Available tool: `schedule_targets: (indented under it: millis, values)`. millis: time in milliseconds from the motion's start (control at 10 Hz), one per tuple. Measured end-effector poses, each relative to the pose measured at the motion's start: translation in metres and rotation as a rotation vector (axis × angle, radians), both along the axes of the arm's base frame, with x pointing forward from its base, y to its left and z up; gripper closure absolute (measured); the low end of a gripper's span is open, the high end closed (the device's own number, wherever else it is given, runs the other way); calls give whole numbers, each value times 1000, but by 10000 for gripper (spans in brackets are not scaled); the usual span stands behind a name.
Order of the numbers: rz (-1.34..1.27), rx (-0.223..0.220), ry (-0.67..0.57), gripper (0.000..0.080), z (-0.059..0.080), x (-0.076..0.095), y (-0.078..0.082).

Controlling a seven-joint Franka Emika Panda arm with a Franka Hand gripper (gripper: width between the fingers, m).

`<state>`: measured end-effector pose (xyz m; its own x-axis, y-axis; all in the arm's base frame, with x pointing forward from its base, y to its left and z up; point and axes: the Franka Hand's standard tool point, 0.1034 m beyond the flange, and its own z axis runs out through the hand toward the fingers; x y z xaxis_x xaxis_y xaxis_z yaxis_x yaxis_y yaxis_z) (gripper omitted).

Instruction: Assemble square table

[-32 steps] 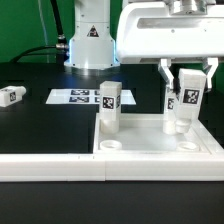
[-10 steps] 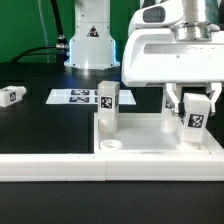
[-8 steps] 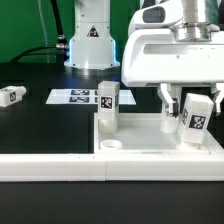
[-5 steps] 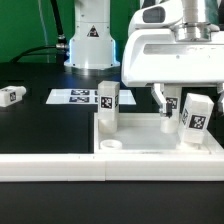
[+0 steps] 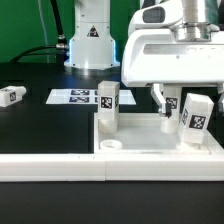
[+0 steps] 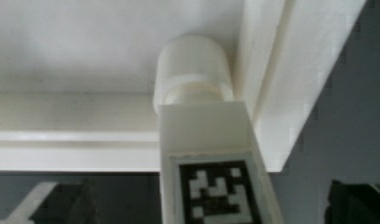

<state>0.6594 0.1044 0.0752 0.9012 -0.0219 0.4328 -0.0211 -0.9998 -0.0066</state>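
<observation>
Our gripper [image 5: 188, 100] holds nothing, and its fingers [image 5: 158, 97] are spread wide. Between them stands a short, chunky white leg [image 5: 196, 118], leaning over a corner socket of the white square table top [image 5: 150, 132]. It shows a black-and-white tag on its face. The wrist view shows it clear of both fingers, by the raised rim. Outside the fingers, towards the exterior view's left, a second leg [image 5: 107, 106] stands on the top.

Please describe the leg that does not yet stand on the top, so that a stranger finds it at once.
Find the marker board on the black surface. Toward the exterior view's left edge from it lies a short white leg. Unlike the two legs on the white top, it lies on its side, alone.
</observation>
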Motion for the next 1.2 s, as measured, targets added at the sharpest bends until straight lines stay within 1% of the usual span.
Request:
schedule_targets:
  millis: [100, 200, 300, 400, 500, 600, 700, 800, 1000, 1100, 1200]
  values:
    - [-12, 13, 48, 150, 6, 3, -6]
    - [-31, 37, 146, 150, 9, 4, -16]
    - [-38, 44, 160, 150, 13, 9, -20]
    - [-53, 59, 234, 150, 10, 4, -20]
    - [-99, 92, 390, 150, 8, -2, -13]
    - [-127, 103, 422, 150, 9, 7, -7]
    - [-146, 110, 421, 150, 5, 11, 0]
    - [-154, 115, 423, 150, 3, 11, 4]
    - [-142, 83, 419, 150, 2, 13, 3]
    - [-152, 86, 419, 150, 2, 13, 2]
    - [-173, 91, 419, 239, 2, 13, 2]
